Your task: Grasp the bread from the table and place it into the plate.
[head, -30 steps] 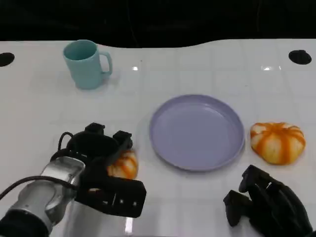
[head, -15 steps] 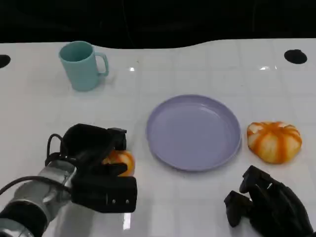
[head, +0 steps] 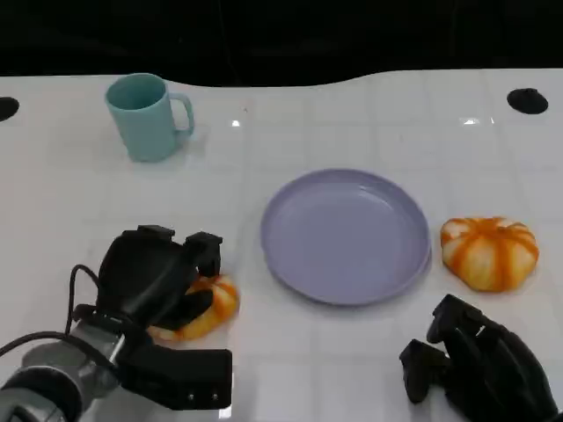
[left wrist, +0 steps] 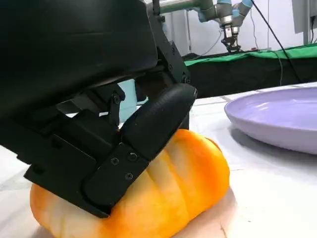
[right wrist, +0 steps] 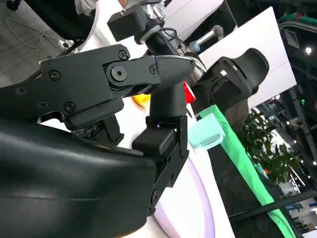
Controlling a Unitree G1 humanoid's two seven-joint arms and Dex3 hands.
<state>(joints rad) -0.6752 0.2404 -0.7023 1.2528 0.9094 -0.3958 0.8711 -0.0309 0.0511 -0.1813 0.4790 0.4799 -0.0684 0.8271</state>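
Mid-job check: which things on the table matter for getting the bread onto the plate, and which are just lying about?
Part of the job:
- bread under the left hand, whose fingers lie over it, on the table
- purple plate, nothing on it
- second bread on the plate's other side, untouched

Just lying about:
- teal mug at the far side
- right hand, holding nothing

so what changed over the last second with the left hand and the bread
The left hand has drawn back toward the robot and risen a little over the bread, its fingers now pressing on the top of the bread, which lies on the table. The camera shifted slightly too. The plate, the cup, the second bread and the right hand stayed as they were.
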